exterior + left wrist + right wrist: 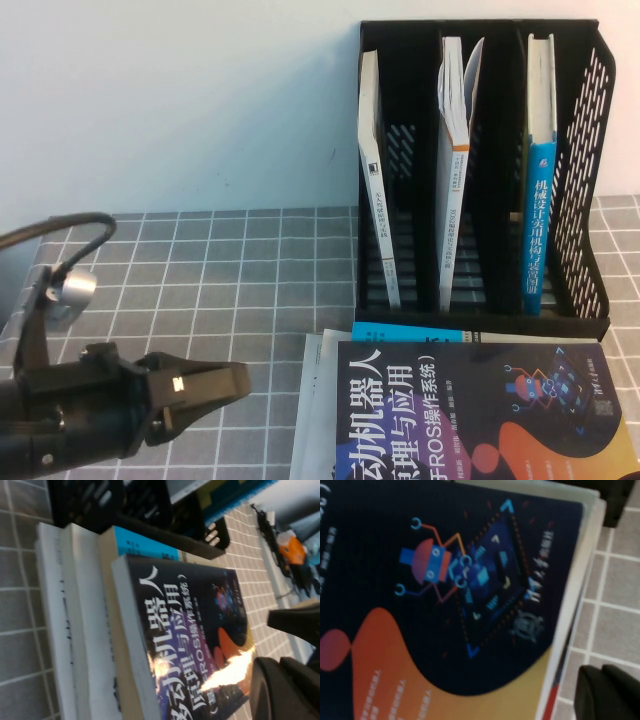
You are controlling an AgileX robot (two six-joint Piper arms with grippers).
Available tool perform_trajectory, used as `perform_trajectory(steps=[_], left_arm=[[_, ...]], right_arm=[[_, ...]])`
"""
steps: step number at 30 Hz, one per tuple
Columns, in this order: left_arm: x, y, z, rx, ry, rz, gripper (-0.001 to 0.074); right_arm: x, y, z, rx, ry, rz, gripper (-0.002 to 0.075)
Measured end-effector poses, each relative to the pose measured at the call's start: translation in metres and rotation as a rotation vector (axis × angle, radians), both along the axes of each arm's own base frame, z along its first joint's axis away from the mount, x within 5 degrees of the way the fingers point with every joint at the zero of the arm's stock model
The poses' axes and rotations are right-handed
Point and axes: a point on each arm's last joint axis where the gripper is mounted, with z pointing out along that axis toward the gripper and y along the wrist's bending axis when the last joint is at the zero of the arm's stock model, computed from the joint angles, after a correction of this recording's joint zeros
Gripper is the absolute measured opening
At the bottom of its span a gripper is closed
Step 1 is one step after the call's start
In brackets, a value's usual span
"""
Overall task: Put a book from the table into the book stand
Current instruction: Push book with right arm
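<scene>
My left end effector (215, 385) hovers low over the grey gridded table (230, 270), near the front-left, pointing toward the stack of books to its right, with its fingers drawn together and nothing between them. The book (480, 415), navy with big white Chinese characters and an orange swirl, lies flat on top of that stack at the front of the table, just in front of the book stand (590, 180). Under it I can see a cyan-covered book (395, 334) and paler pages (312, 400) jutting out on the left. The black stand rises at the back right, and each of its three slots holds an upright book: a white one (375, 180) on the left, another white one (455, 170) in the middle, a blue-spined one (540, 190) on the right. My right end effector (607, 692) shows only as a dark tip beside the book's corner near the small robot graphic (432, 560); I cannot tell whether it is open or closed.
</scene>
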Motion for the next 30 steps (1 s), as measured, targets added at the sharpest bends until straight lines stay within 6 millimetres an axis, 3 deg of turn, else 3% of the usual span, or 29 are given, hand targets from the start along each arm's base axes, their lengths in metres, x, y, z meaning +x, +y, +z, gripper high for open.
perform_trajectory(steps=[10, 19, 30], left_arm=[[0.003, -0.005, -0.002, -0.043, -0.003, -0.068, -0.0003], [0.003, -0.005, -0.001, -0.041, -0.023, -0.078, -0.0003], [0.009, -0.005, 0.008, -0.148, -0.026, -0.006, -0.0003]], right_arm=[[0.024, 0.005, -0.032, 0.051, 0.066, 0.031, -0.0003], [0.027, 0.013, -0.027, 0.168, 0.040, 0.027, -0.0003], [0.027, 0.044, -0.024, 0.176, -0.026, 0.095, -0.0003]])
